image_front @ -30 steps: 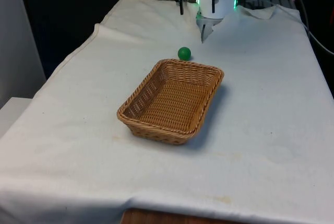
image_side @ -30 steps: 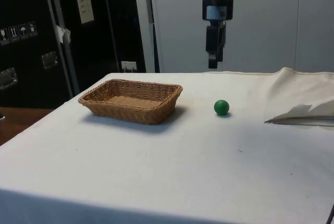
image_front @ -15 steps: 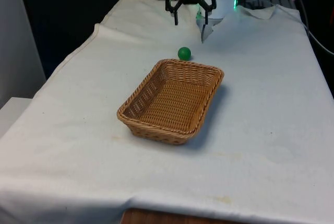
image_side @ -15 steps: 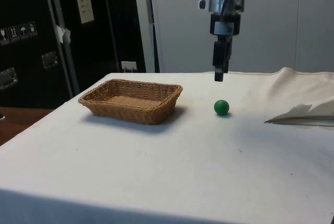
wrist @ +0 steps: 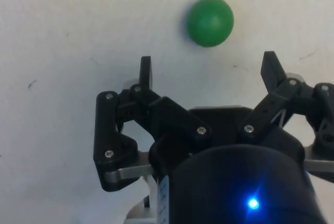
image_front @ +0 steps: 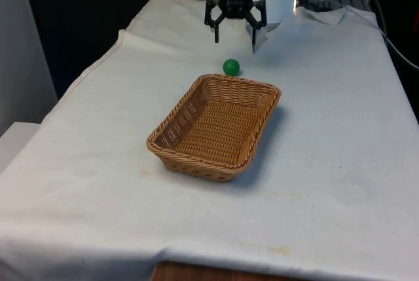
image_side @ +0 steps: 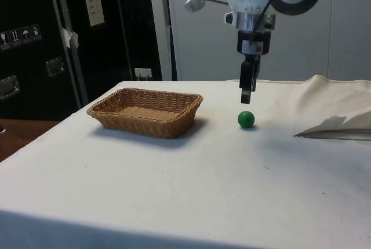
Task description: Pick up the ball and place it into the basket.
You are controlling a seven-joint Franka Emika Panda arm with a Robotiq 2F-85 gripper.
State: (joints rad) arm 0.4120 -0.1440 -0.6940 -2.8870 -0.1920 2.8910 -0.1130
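Scanning from the front view's left across to its right:
Wicker basket: sits on the white cloth near the table's middle, a rectangular woven tray with nothing inside it; in the side view the wicker basket stands well apart from the arm.
Green ball: rests on the cloth just beyond the basket's far rim, close to it but not touching; in the side view the green ball lies apart from the basket, directly under the fingertips.
Gripper: hangs above the ball, pointing straight down, its two black fingers spread wide with nothing between them; in the side view the gripper ends a little above the ball with a gap between them.
Wrist view: the fingers stand apart and the ball lies on the cloth just ahead of the opening.
Folded cloth edge: a raised flap lies beyond the ball, away from the basket.
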